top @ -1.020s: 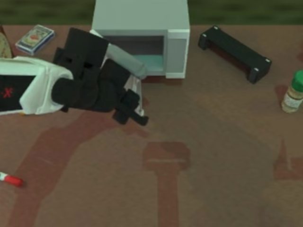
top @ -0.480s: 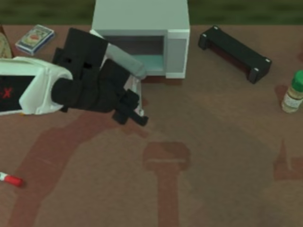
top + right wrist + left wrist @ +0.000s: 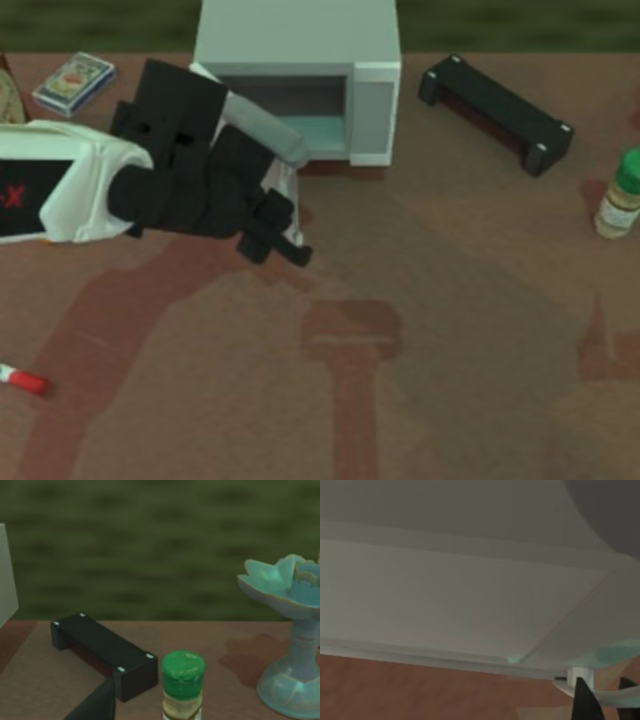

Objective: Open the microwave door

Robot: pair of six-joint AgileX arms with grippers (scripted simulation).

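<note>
The microwave (image 3: 297, 40) stands at the table's back centre, its pale teal cavity (image 3: 318, 128) showing. The microwave door (image 3: 262, 122) is swung out toward the front left, and my left arm hides most of it in the top view. It fills the left wrist view as a wide pale panel (image 3: 450, 595). My left gripper (image 3: 284, 238) (image 3: 602, 684) is at the door's free edge, shut on the pale handle bar (image 3: 581, 674), with a dark fingertip (image 3: 583, 702) on either side of it. My right gripper (image 3: 97, 705) is parked off the top view's right side.
A long black bracket block (image 3: 495, 112) (image 3: 102, 652) lies right of the microwave. A green-capped bottle (image 3: 620, 195) (image 3: 182, 687) and a teal pedestal bowl (image 3: 292, 645) stand at the far right. A card box (image 3: 74, 80) lies back left, a red-tipped marker (image 3: 22, 378) front left.
My left arm has drawn back very slightly to the left with the handle still in its grip. The door stands about as before.
</note>
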